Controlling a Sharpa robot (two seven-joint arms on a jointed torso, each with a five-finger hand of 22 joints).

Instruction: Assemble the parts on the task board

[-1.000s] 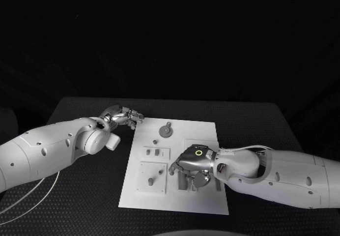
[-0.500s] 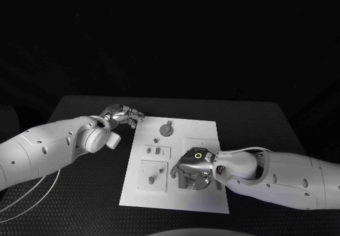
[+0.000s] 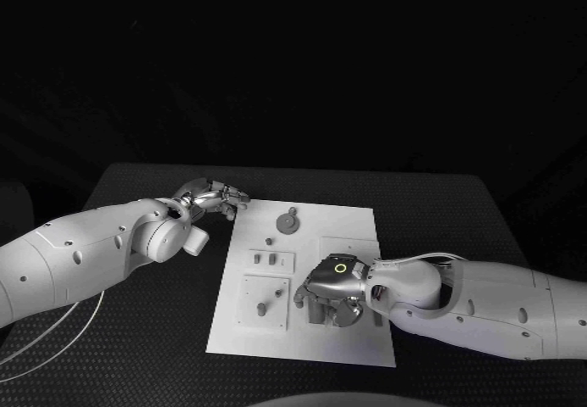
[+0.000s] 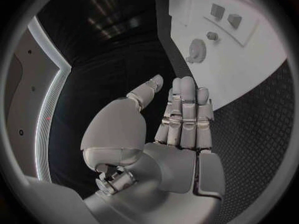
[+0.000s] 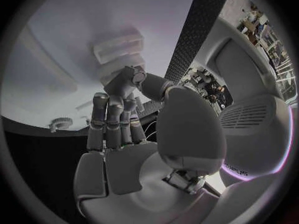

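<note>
right hand (image 3: pixel 328 292) sits right over the near parts (image 3: pixel 315 315) on the task board (image 3: pixel 349 227); grip hidden, can't tell | left hand (image 3: pixel 210 199) off the far-left corner, fingers straight together, holding nothing

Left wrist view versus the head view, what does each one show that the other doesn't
The left wrist view alone shows the left robot hand from behind: fingers side by side, holding nothing, above the black table beside the task board. The head view alone shows the right robot hand low over the board's near half, and the board's full outline. Whether that hand holds a part cannot be told. Both show the gear-shaped part on the white board and the small parts beyond it.
</note>
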